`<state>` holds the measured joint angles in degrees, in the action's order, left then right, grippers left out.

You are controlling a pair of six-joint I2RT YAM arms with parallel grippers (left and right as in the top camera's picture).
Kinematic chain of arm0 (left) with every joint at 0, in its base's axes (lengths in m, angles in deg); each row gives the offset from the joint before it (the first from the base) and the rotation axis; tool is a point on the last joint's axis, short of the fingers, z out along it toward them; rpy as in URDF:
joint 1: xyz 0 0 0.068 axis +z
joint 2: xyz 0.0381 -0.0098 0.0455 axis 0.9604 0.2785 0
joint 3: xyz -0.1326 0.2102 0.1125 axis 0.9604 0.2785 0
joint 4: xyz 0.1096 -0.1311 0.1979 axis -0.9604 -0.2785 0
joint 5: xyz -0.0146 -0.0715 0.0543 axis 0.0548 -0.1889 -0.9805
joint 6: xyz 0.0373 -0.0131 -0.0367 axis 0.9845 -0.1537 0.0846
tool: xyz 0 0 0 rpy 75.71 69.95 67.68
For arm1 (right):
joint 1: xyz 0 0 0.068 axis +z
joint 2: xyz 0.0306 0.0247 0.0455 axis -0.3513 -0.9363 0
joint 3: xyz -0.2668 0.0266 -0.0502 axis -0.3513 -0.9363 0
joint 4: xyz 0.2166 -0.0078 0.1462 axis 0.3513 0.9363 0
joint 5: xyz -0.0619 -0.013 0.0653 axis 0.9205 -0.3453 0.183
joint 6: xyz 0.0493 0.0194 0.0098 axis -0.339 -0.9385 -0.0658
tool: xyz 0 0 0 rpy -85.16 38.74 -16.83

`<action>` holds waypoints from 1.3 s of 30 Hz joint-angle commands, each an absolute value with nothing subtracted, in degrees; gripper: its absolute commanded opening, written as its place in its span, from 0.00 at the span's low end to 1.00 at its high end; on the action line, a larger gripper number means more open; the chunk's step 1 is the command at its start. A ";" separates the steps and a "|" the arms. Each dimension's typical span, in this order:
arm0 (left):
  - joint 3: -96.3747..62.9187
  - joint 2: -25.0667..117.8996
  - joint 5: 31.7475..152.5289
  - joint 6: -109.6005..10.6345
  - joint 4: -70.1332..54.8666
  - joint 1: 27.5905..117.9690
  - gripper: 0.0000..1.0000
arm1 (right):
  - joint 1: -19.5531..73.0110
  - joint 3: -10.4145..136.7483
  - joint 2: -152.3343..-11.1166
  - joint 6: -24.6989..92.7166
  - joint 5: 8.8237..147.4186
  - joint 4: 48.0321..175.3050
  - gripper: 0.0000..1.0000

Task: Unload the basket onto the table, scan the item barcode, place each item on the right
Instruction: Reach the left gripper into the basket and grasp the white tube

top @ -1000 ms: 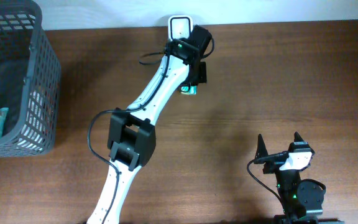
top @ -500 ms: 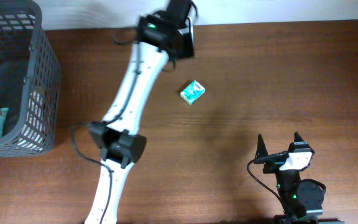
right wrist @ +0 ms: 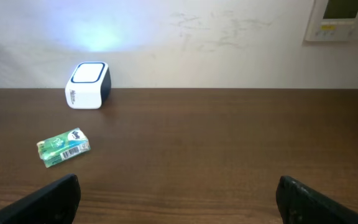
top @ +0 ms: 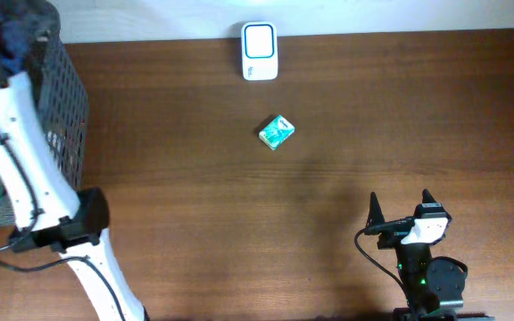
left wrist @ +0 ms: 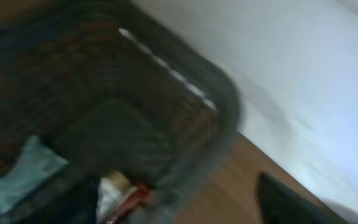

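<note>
The item, a small green box (top: 277, 132), lies flat on the wooden table in front of the white scanner (top: 260, 39). In the right wrist view the box (right wrist: 63, 147) shows a barcode on its side, and the scanner (right wrist: 87, 84) stands behind it by the wall. My left gripper (top: 14, 27) is blurred at the far left over the grey basket (top: 68, 107), far from the box. In its own view the left gripper (left wrist: 179, 211) looks open and empty, with two fingers (left wrist: 291, 202) showing. My right gripper (top: 402, 207) rests open at the front right.
The mesh basket's rim (left wrist: 222, 106) fills the left wrist view. Inside it lie a teal packet (left wrist: 23, 168) and a white and red packet (left wrist: 120, 190). The white left arm (top: 25, 160) crosses the basket's side. A wall panel (right wrist: 344, 18) hangs at the back right.
The left arm swung from the scanner at the back to the far left over the basket, and its gripper opened. The green box now lies on the table. The right arm stayed still.
</note>
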<state>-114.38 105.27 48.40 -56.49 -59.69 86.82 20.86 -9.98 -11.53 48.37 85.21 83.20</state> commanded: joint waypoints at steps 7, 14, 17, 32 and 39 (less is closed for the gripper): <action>-109.29 104.37 48.80 -47.72 -63.05 101.18 0.99 | 20.53 -10.39 -11.16 48.57 85.32 83.40 0.99; -84.51 104.39 72.53 -23.59 -57.81 110.60 0.99 | 20.53 -10.39 -11.16 48.57 85.32 83.40 0.99; -75.76 104.39 78.37 -17.10 -55.25 111.67 1.00 | 20.53 -10.39 -11.16 48.57 85.32 83.40 0.99; -56.53 104.41 77.58 -9.87 -45.43 109.86 0.84 | 20.53 -10.39 -11.16 48.57 85.32 83.40 0.99; -51.22 104.41 68.95 -9.93 -42.37 106.60 0.76 | 20.53 -10.39 -11.16 48.57 85.32 83.40 0.99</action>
